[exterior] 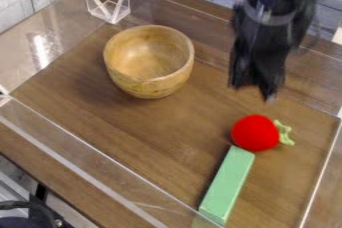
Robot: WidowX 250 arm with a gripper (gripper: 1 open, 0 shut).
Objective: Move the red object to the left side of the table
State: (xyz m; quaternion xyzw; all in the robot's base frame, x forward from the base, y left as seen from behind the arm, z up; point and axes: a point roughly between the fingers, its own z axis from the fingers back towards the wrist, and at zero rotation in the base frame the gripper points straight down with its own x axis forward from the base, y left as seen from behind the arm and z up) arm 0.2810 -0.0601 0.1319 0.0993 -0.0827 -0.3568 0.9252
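Note:
The red object [257,132], a small round bright-red toy with a green leafy tip, lies on the dark wood table [120,132] at the right, touching the top end of a long light-green block [230,184]. My dark gripper [254,84] hangs above and a little behind it, pointing steeply down and clear of the toy. Its fingers are blurred but look open with nothing between them.
A wooden bowl [148,60] stands left of centre. A small clear acrylic stand [107,4] sits at the back left corner. Clear acrylic walls [80,162] edge the tabletop, with the right wall close beside the toy.

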